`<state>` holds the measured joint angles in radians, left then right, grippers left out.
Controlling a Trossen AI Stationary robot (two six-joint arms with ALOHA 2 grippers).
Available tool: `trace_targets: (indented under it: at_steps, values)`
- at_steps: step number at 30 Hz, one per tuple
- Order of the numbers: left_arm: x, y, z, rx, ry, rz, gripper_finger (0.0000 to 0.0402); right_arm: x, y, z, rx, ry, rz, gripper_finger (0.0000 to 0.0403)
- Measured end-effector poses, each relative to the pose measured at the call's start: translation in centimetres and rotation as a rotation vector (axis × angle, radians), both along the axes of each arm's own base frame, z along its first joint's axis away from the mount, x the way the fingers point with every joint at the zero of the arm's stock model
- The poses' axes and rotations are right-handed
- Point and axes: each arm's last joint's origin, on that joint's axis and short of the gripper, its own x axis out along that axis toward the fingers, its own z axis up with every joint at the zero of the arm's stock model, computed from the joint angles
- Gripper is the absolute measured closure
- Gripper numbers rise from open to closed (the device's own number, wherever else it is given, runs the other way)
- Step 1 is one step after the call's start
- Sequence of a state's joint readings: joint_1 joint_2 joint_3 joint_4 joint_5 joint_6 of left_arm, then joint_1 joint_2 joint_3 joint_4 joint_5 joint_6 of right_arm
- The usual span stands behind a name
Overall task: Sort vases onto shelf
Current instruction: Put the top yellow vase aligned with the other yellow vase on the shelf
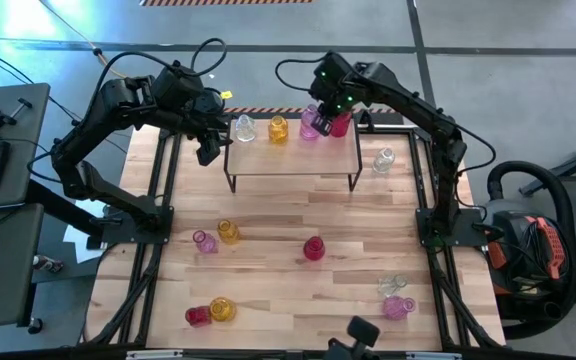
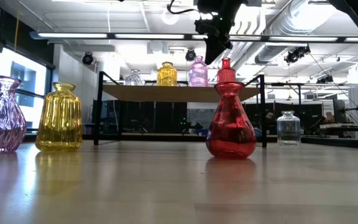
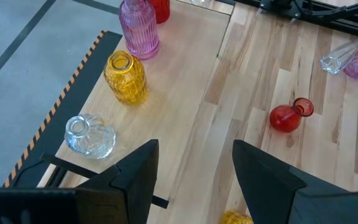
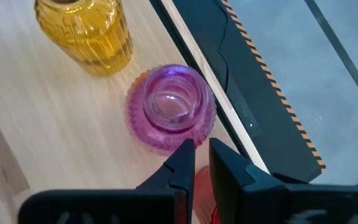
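From above, my left jaws [image 1: 208,150] hang over the shelf's [image 1: 293,160] left end and my right jaws [image 1: 330,118] over its back right corner. Four vases stand in a row along the shelf's back edge: clear vase [image 1: 243,127], yellow vase [image 1: 278,129], pink vase [image 1: 311,124] and red vase [image 1: 341,124].

My left wrist camera adds that the left jaws stand apart and empty, just beside the clear vase.

My right wrist camera adds that the right jaws are nearly together, with only a narrow gap, and hold nothing. They sit just beside the pink vase, with the red vase showing beneath them.

The level camera adds a standing red vase [image 2: 230,112] on the bench [image 1: 288,290] in front of the shelf, with a pink one [image 2: 0,115] and a yellow one [image 2: 59,117] to one side.

The overhead camera shows the remaining vases scattered across the bench, several lying on their sides near the front corners.

Both arms reach inward from the bench's sides, elbows bent, wrists angled down toward the shelf.
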<state>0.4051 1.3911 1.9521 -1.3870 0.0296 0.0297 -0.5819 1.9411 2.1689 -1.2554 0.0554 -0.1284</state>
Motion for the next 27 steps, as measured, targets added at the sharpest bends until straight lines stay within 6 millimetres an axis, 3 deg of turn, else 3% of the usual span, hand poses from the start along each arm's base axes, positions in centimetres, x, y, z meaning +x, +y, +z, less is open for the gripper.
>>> trace_targets:
  at_steps: [10,18,23,27]
  values:
    - [0.0,0.0,0.0,0.000,0.000,0.000,0.0204,-1.9,1.5,4.8,-0.017,-0.079,0.036,0.0375]
    - [0.0,0.0,0.0,0.000,0.000,0.000,0.0204,-5.9,3.8,7.7,-0.024,-0.326,0.145,0.0375]
    - [0.0,0.0,0.0,0.000,0.000,0.000,0.0204,-9.4,6.5,7.5,-0.061,-0.454,0.137,0.0375]
    - [0.0,0.0,0.0,0.000,0.000,0.000,0.0204,-12.2,8.6,5.8,-0.031,-0.576,0.148,0.0375]
